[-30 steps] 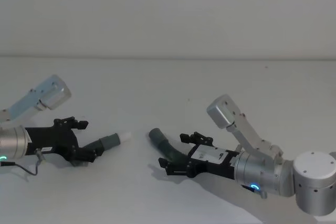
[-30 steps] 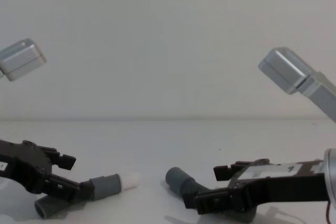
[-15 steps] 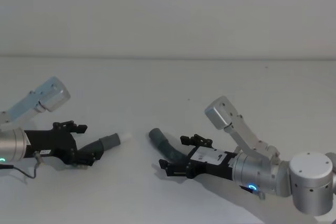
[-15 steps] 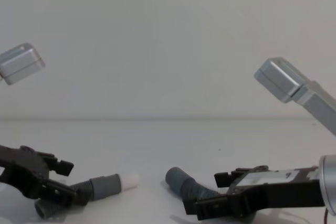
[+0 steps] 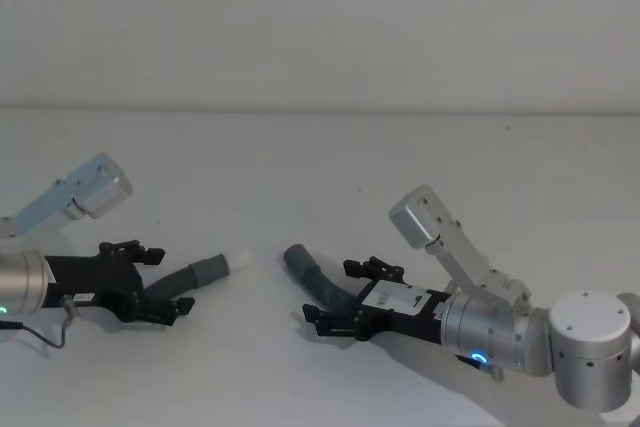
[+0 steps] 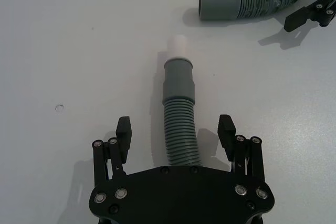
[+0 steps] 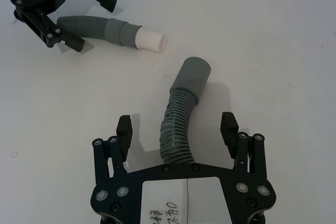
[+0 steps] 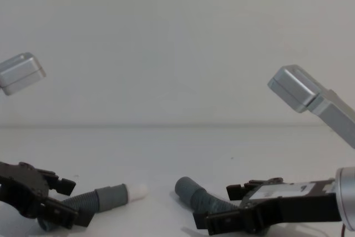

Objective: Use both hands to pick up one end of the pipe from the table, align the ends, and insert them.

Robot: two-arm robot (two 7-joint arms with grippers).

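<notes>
Two pieces of the pipe lie on the white table (image 5: 330, 157). The lighter hose (image 5: 200, 272) has a grey collar (image 6: 178, 82) and a white spigot (image 6: 177, 44) pointing right. My left gripper (image 6: 175, 129) is open, its fingers on either side of that hose's ribbed part without touching it; it also appears low on the left (image 5: 167, 280) (image 8: 75, 203). The darker hose (image 5: 310, 272) bends, its socket cuff (image 7: 191, 77) pointing left. My right gripper (image 7: 176, 127) stands open around its ribbed part (image 5: 337, 296) (image 8: 217, 206). The two ends lie a short gap apart.
The silver elbow of the left arm (image 5: 95, 185) rises over the left side and that of the right arm (image 5: 425, 212) over the right. A wall edge (image 5: 320, 109) bounds the table at the back. Bare white surface lies between and beyond the hoses.
Both grippers have sunk lower toward the table. The left one has drawn back along its hose, off the collar onto the ribbed part. Both hoses stay where they were.
</notes>
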